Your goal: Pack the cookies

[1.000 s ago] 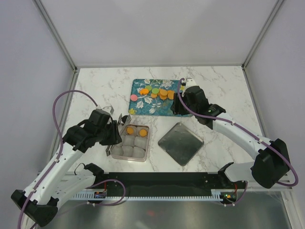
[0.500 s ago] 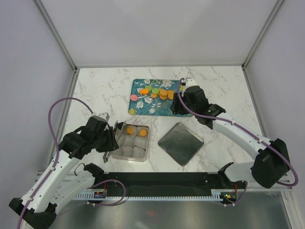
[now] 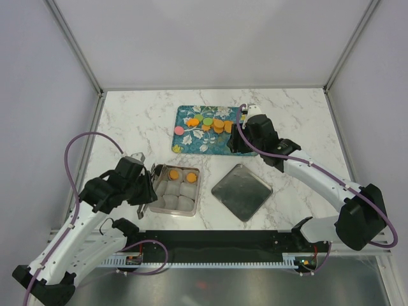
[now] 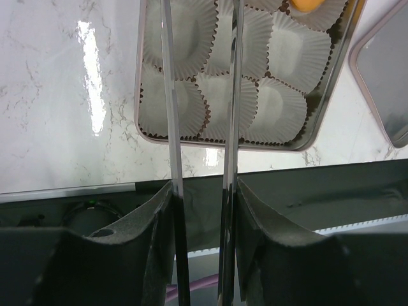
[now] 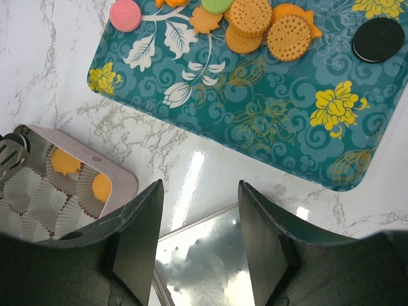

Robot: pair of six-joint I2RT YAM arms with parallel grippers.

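The cookies point(image 3: 207, 123) lie in a cluster on the far part of a teal flowered tray point(image 3: 220, 145); most are orange, with a pink one point(image 5: 125, 14), two green ones point(image 5: 217, 5) and a black one point(image 5: 378, 38). Two orange cookies point(image 3: 182, 174) sit in the far paper cups of a small tin point(image 3: 198, 185); the other cups point(image 4: 287, 48) are empty. My left gripper point(image 3: 146, 188) point(image 4: 203, 185) is shut on metal tongs point(image 4: 169, 95) whose blades reach over the tin's left side. My right gripper point(image 3: 237, 145) point(image 5: 201, 191) is open and empty, above the marble at the tray's near edge.
The tin's square metal lid point(image 3: 242, 191) lies flat to the right of the tin, just under my right gripper. The tong tips point(image 5: 11, 156) show at the tin's far-left corner. Cage walls close in the marble table point(image 3: 127, 121); a black rail runs along its near edge.
My left arm has pulled back a little toward the near left, keeping the tongs at the tin's left side. The right arm has barely moved.
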